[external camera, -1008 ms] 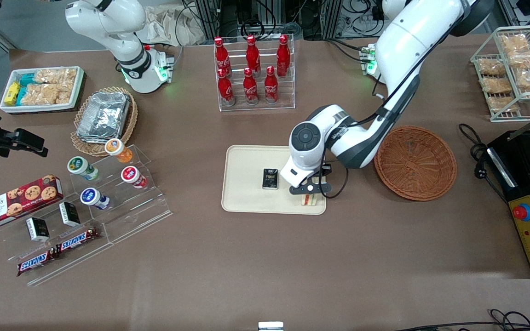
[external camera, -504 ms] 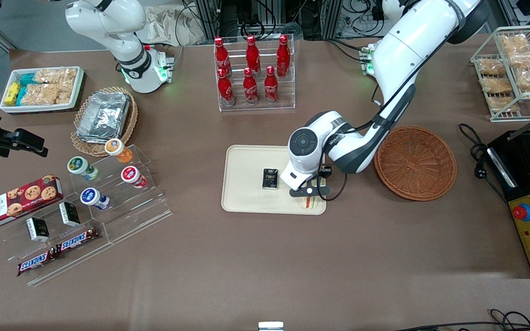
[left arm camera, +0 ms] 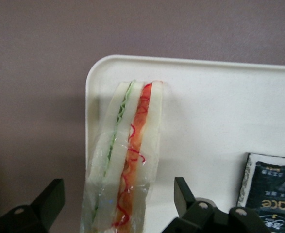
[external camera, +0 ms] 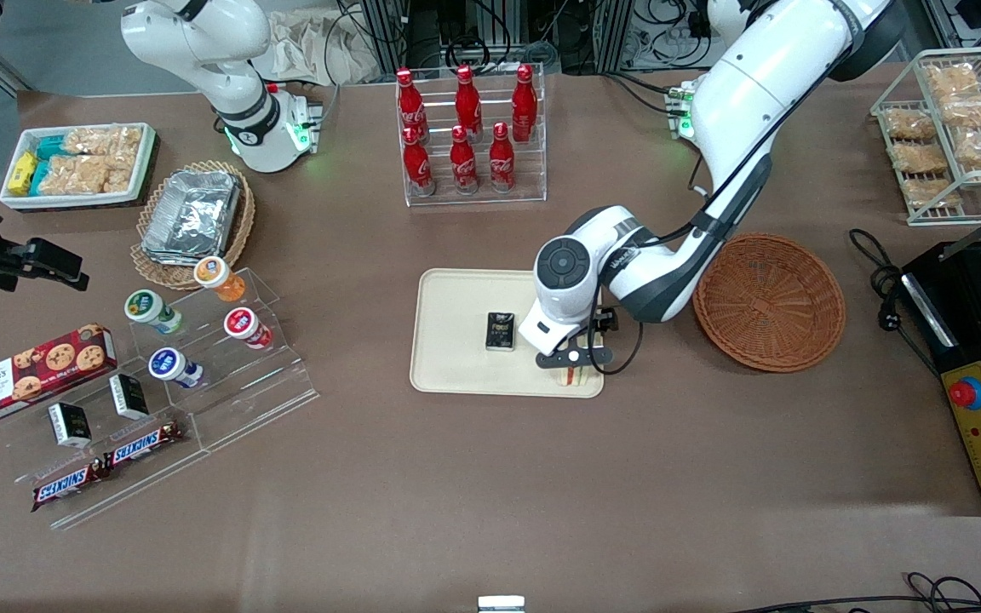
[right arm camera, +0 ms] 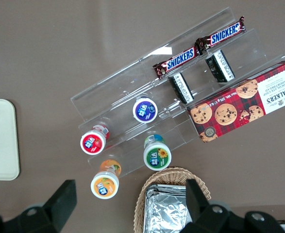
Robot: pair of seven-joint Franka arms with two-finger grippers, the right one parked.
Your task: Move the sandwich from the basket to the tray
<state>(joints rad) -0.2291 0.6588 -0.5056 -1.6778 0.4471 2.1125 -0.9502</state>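
The left arm's black two-finger pincer (external camera: 574, 358) is hovering low over the corner of the tray nearest the front camera, right of centre in the front frame; its fingers (left arm camera: 185, 193) are standing spread apart on either side of the sandwich, touching nothing, so it is holding nothing. Between them the triangular wedge of white bread with green and red-orange filling, the sandwich (left arm camera: 127, 160), is lying wrapped in clear film on the flat cream-beige rectangular tray (external camera: 455, 340), close against the rim at a rounded corner and seemingly inside it; so the transfer is looking essentially done, and what is remaining, as I judge it, is lifting the arm clear without snagging the film.

Sharing the tray is a small black packet (external camera: 500, 331), lying just beside the pincer but apart from the sandwich; it is not standing in the way. The round reddish-brown wicker basket (external camera: 769, 301) is sitting on the brown table (external camera: 490, 477), toward the working arm's end, with nothing visible in it. Farther from the camera, in the upper centre of the frame, a clear rack of red bottles (external camera: 467, 136) is standing well apart.
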